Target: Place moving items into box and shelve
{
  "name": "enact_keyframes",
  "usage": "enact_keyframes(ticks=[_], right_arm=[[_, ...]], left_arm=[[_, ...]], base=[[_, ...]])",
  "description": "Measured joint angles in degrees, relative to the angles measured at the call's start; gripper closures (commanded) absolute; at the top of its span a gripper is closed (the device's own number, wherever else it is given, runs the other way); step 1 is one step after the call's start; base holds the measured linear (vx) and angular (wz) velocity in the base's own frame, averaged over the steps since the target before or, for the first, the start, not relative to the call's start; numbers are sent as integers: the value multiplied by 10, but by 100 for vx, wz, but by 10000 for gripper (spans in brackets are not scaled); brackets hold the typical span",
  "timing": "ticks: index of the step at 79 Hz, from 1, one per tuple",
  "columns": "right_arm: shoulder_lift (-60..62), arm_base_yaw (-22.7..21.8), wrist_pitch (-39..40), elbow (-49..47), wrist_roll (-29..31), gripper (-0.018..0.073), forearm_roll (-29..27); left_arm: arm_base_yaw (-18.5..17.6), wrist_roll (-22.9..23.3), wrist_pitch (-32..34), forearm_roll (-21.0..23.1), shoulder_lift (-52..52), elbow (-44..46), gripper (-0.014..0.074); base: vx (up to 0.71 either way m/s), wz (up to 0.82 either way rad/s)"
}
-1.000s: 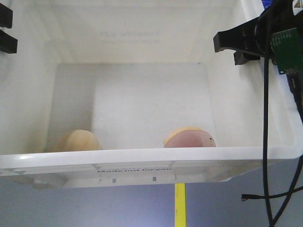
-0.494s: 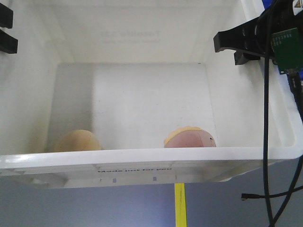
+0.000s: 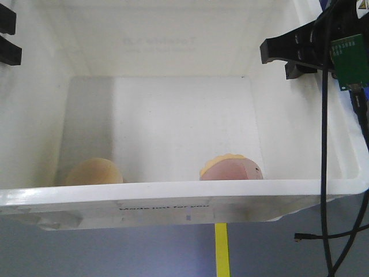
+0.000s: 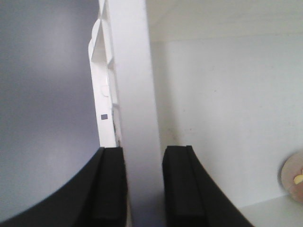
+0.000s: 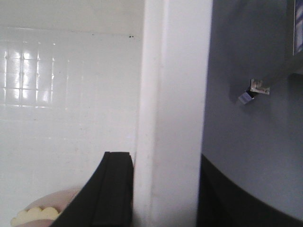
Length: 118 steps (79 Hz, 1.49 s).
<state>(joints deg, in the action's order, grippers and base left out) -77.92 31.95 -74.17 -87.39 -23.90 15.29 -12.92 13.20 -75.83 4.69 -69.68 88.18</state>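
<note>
Left end effector (image 4: 144,158) and right end effector (image 5: 165,163) grip opposite box (image 3: 173,192) rims.

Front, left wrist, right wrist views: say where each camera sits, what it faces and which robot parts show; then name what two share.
Front: above the near rim, looking down into the white box; left tool and right tool show at its sides.
Left wrist: behind the left tool, facing along the box wall it clamps.
Right wrist: behind the right tool, along the opposite wall.
Shared: both wrist views catch the pinkish ball.
</note>
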Motion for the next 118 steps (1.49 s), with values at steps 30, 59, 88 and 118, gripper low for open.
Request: enact_keyframes(ticks=[30,59,88,118], right_arm=[[0,0,0,0,0,566,0],[0,0,0,0,0,566,-1],[0,0,0,0,0,566,0],[0,0,0,0,0,566,0]], left_arm=[[0,0,0,0,0,0,603],[0,0,0,0,0,0,603],[0,0,0,0,0,0,603],[0,0,0,0,0,0,603]], base=[[58,0],[59,-6],[58,-5],[58,2]])
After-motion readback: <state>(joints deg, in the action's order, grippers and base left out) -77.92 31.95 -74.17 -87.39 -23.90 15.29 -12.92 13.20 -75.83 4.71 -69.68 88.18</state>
